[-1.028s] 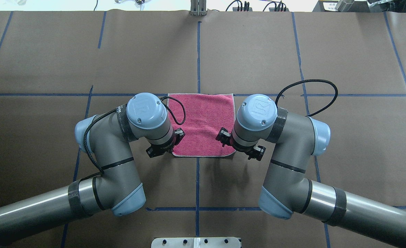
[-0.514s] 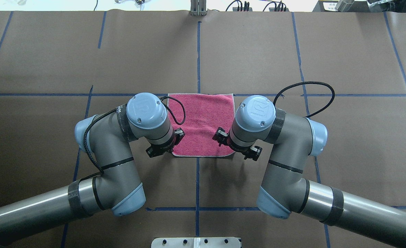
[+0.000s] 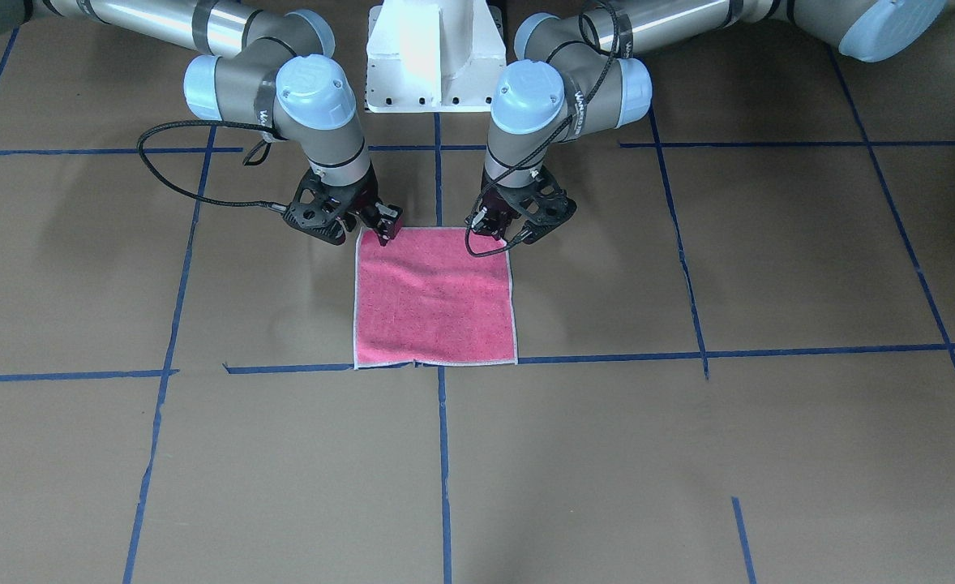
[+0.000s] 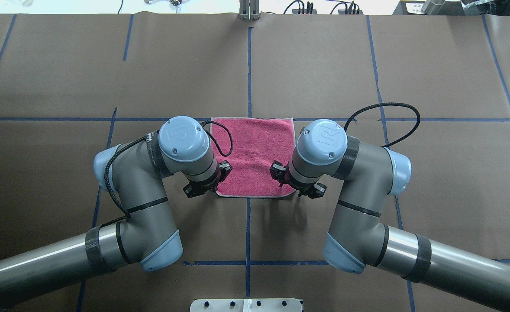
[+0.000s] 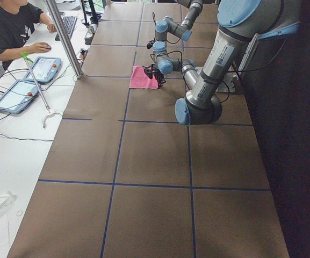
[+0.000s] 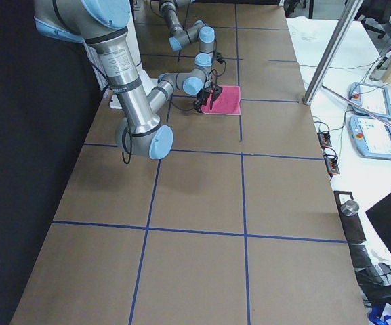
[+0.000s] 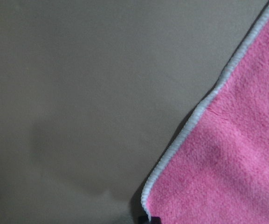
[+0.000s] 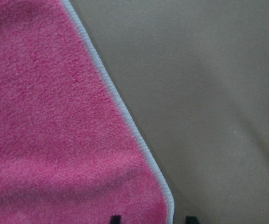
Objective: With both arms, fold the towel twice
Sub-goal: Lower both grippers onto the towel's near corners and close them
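The towel (image 3: 435, 296) lies flat on the brown table, pink face up, with pale edging; it also shows in the overhead view (image 4: 255, 151). My left gripper (image 3: 500, 235) is low at the towel's near left corner. In the left wrist view (image 7: 148, 219) its fingertips meet at that corner of the towel (image 7: 232, 163), whose edge is slightly raised, so it looks shut on it. My right gripper (image 3: 368, 231) is low at the near right corner. In the right wrist view (image 8: 152, 219) its two tips stand apart with the corner of the towel (image 8: 55, 116) between them.
The white pedestal (image 3: 433, 57) stands between the arm bases. Blue tape lines cross the table. A metal post (image 5: 63, 37) stands at the table's far edge, with an operator (image 5: 12, 24) and tablets beyond it.
My right arm has barely moved, with its gripper still over the towel's near right corner. My left arm and the towel have not moved.
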